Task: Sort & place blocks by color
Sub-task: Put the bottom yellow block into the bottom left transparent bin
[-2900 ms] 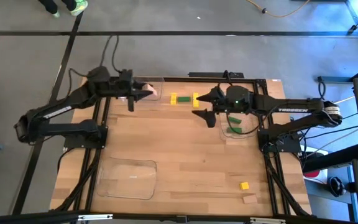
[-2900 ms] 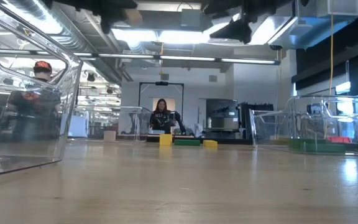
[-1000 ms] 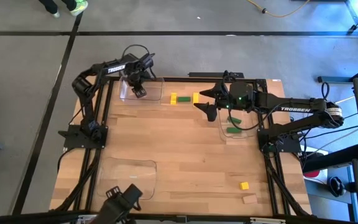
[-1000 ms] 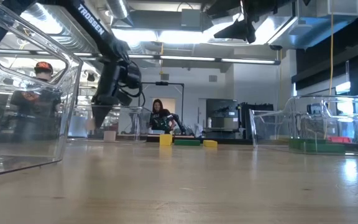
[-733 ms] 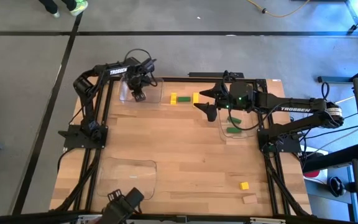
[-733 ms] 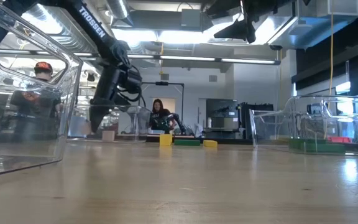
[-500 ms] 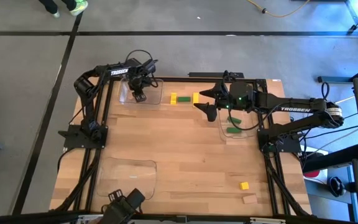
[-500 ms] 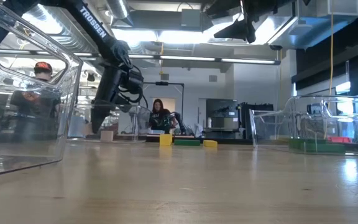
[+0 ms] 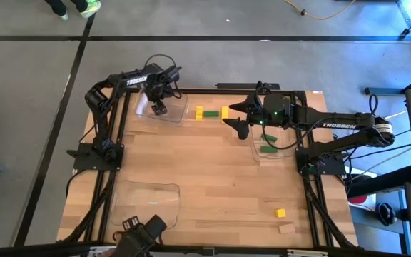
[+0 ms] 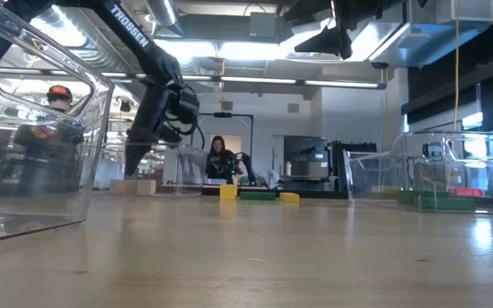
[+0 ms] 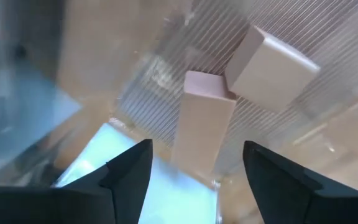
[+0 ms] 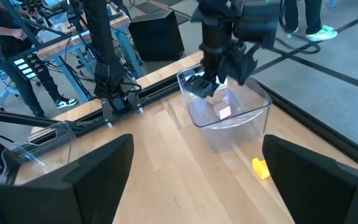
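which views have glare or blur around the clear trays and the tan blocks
Left wrist view: the tan blocks look soft and the ribbed tray floor shines. Low view: the near clear tray mirrors ceiling lights, and the tabletop is blurred close to the lens. High view: even light, but glare on the left side of the far-left clear tray.

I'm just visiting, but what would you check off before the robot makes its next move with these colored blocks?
1. Left gripper open above the far-left clear tray: ok.
2. Tan blocks lying in that tray, free of the fingers: ok.
3. Right gripper open and empty, hovering by the right tray: ok.
4. Green block in the right tray: ok.
5. Blocks still loose on the table, such as the yellow block near the front: not ok.
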